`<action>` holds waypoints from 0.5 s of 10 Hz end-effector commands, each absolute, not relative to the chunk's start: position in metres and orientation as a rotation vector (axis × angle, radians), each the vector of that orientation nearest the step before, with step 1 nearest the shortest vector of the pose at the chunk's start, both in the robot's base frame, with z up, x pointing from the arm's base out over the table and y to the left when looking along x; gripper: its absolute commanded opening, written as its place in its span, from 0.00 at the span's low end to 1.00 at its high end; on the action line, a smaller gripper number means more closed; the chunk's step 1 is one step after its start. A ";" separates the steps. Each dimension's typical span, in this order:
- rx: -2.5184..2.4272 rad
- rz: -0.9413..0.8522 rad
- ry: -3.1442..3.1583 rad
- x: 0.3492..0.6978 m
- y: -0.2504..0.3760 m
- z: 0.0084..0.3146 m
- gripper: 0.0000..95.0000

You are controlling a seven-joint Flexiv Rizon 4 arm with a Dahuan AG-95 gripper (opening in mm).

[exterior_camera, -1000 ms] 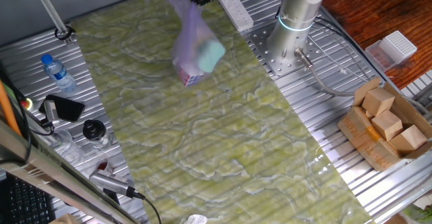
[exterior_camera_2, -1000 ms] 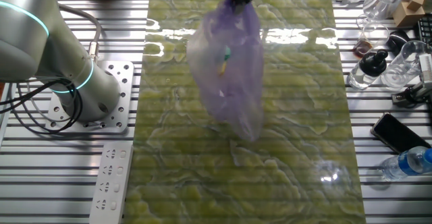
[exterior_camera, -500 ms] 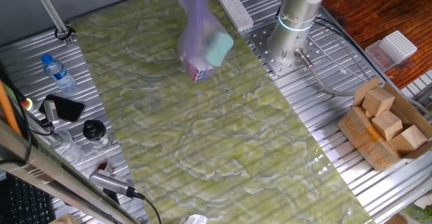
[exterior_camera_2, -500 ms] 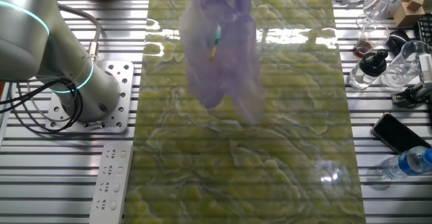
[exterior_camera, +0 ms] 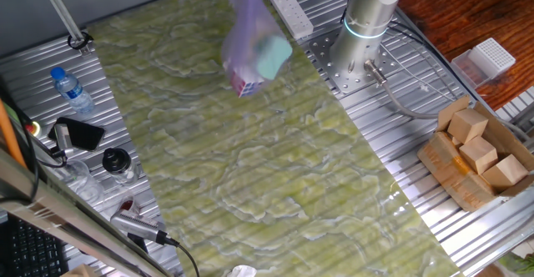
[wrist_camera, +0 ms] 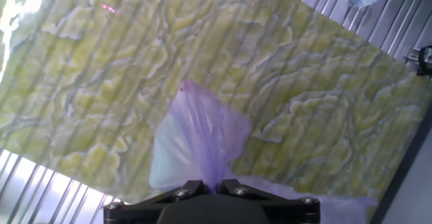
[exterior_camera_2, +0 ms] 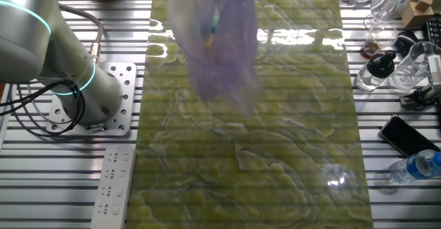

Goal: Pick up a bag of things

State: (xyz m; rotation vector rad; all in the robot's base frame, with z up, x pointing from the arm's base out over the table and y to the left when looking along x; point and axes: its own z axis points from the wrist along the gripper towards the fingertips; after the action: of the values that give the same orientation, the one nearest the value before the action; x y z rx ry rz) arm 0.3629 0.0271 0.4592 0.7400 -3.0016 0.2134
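Worktop [exterior_camera: 250, 185] with slatted metal sides and a green-yellow marbled mat [exterior_camera_2: 275, 160] down the middle; most of the mat is bare, wide open room under and around the load. Arm base [exterior_camera: 363, 22] stands at the far right edge in one fixed view, upper arm cut off by the frame top. Cardboard box of wooden blocks [exterior_camera: 476, 156] sits right, well apart from the mat's centre, partly cropped at the frame edge. Bag of things [exterior_camera: 250, 39] hangs in the air above the far part of the mat, clear of the surface; its top runs out of frame in both fixed views. Teal box [exterior_camera: 273, 57] and a small white-pink cube [exterior_camera: 244, 86] show through the plastic; other contents blurred, hard to make out. Power strip [exterior_camera: 291, 13] lies far, just beside the bag in that view. Bottle [exterior_camera: 71, 91], phone [exterior_camera: 79, 133] and clutter on the left rail. Claw [wrist_camera: 210, 187] seen clearly only in hand view, jaws pinched together on the gathered neck of the bag.
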 end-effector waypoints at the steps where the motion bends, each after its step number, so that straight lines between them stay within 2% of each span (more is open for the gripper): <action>1: 0.763 0.221 -2.994 0.364 0.027 0.459 0.00; 5: 0.782 0.212 -2.991 0.357 0.035 0.472 0.00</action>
State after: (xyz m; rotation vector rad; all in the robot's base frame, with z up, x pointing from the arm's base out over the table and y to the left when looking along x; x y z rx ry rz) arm 0.3560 0.0356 0.4733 0.7824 -2.9919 0.2108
